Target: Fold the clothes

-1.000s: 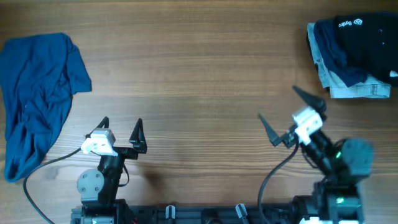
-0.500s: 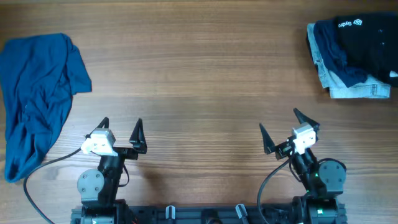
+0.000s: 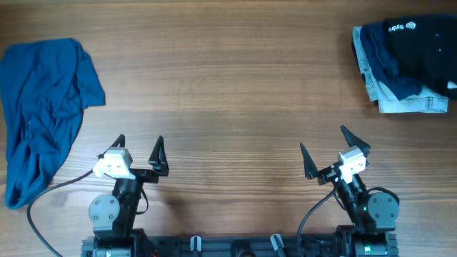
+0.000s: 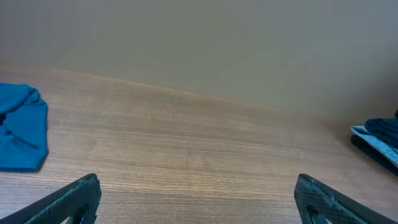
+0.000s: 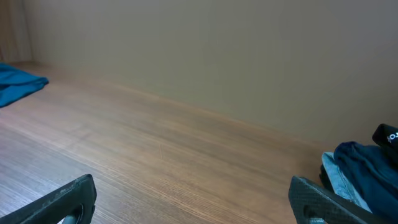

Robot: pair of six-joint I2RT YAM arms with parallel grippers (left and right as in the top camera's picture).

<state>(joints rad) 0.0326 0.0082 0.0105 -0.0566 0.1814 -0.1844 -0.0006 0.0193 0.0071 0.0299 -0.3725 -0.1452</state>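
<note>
From above, the wooden bench (image 3: 228, 86) carries clothes at two opposite ends. A blue garment (image 3: 43, 107) lies crumpled and unfolded along the left edge, running from the far side down toward the near side. In the far right corner a black top (image 3: 421, 43) with small white lettering lies bunched on a pile, over a pale blue cloth (image 3: 400, 100) whose hem shows along the near side of the pile. The left arm (image 3: 118, 182) stands at the near edge, just beside the lower end of the blue garment but not touching it; the left jaws are spread wide and hold nothing. The right arm (image 3: 357, 193) stands at the near edge on the other side, well apart from the pile; the right jaws are also spread wide and hold nothing. In the left wrist view, the left jaws show as two dark tips in the bottom corners with bare wood between them; the blue garment (image 4: 22, 127) lies at the left edge and the pale blue cloth (image 4: 373, 140) peeks in at the right edge, with a plain wall (image 4: 199, 43) behind. In the right wrist view, the right jaws again sit wide apart in the bottom corners; the blue garment (image 5: 18, 84) is a small patch far left, and the black top (image 5: 388, 134) sits at the right edge above the pale blue cloth (image 5: 339, 180).
</note>
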